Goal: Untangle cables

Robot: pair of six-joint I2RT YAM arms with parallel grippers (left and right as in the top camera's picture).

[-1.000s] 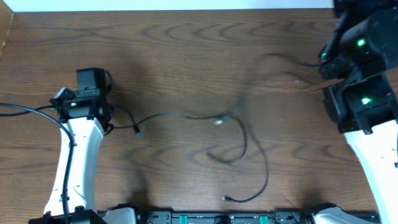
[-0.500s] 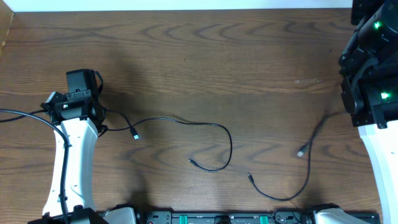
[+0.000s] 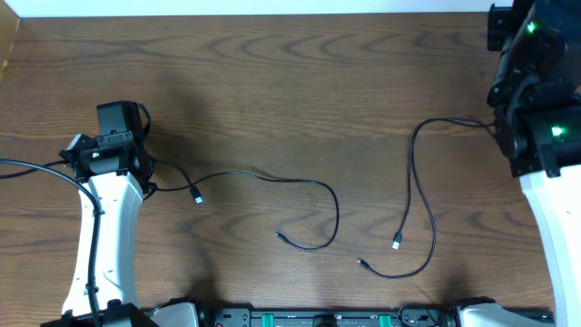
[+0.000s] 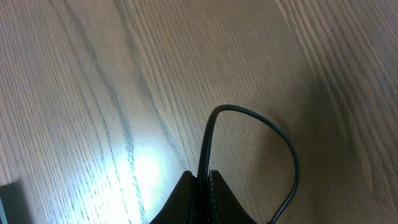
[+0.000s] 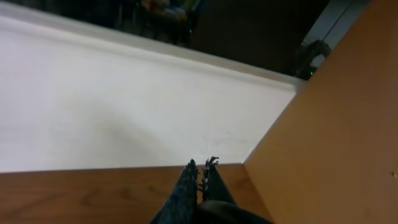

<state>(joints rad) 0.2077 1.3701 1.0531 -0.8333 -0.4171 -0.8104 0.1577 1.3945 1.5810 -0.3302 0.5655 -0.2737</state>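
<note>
Right cable (image 3: 411, 159) higher, upper end hidden

Overhead looks straight down on the table (image 3: 272, 73), shared by the close left wrist view (right faces a wall (image 5: 93, 112)).

The table (image 3: 290, 82) is dark brown wood with a bold grain and fills the overhead frame. The left cable (image 3: 309, 184), thin and black, lies left of centre, runs rightward and curls down into a hook at lower centre. The right cable (image 3: 411, 173), also black, lies well apart from it and drops from the upper right in two strands, though its top stretch may be lifted off the wood.
</note>
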